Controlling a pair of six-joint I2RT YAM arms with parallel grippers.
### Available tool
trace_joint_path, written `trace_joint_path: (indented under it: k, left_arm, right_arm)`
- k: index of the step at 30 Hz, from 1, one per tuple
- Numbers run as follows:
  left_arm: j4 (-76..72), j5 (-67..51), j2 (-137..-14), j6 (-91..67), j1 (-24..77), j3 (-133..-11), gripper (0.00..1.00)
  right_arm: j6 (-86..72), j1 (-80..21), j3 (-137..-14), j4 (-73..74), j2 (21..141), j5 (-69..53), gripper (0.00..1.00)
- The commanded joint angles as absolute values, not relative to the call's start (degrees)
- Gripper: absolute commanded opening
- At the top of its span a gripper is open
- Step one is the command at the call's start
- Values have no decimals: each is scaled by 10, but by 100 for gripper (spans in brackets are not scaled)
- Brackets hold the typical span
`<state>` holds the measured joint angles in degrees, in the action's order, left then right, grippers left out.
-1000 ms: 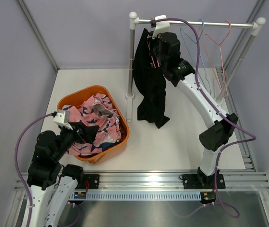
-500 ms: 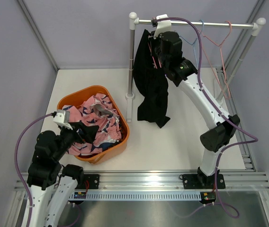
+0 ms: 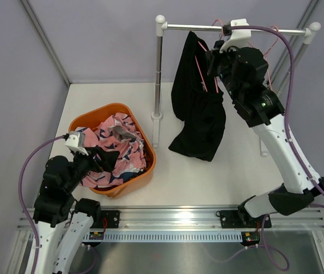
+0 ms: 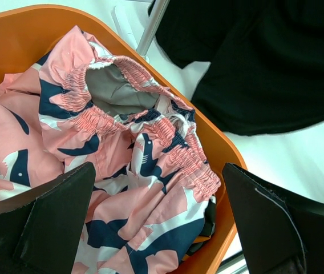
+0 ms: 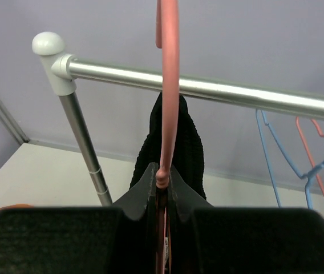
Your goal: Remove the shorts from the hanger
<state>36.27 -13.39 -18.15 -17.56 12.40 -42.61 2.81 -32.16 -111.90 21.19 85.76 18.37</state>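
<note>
Right wrist view shows the right pincer [image 5: 162,178] pressed together on the thin neck of the pink hanger [image 5: 167,68], just beneath its hook. The hook rises in front of the chrome rail [image 5: 219,88], and because its top runs out of view I cannot tell whether it rests on the rail. The black shorts [image 5: 173,137] hang from this hanger. From the top external view they fall in long, loose folds beside the upright post [image 3: 158,74], with the hem low over the white surface [image 3: 230,182]; whether it touches I cannot say. The cloth looks matte, soft and light, so it should fold and sag instead of keeping a shape, and a pinch on a single layer would likely slip. The waistband, where the fabric is doubled and sits on the hanger's arms, seems the surest place to take hold. The hanger itself is smooth, narrow wire, probably prone to swing or twist in the grip. The left pincer [image 4: 159,171] hangs with its fingers wide apart, holding nothing, over the glossy orange basket [image 4: 13,34]. The pink shorts [image 4: 145,154], blotched navy and white, lie crumpled there, their gathered elastic waistband uppermost.
</note>
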Motion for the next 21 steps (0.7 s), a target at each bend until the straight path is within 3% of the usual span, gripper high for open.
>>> trace_joint_path:
  k: [1,11,12,14,21]
  left_arm:
    - [332,-137,-193,-171,127,-427,99]
    - [233,-215,-351,-229,155,-526,91]
    - [232,-127,-390,-223,246,-573,91]
    - [235,-96,-423,-220,277,-601,91]
    - [165,114,-569,-228,529,-671,95]
  right_arm:
    - [-32,-325,-1077,264,794,143,0]
    - [-133,-392,-917,373,641,146,0]
    - [-145,-435,-891,387,634,166,0]
    - [-149,-465,-886,398,632,191,0]
    - [-187,-512,-836,396,600,232,0]
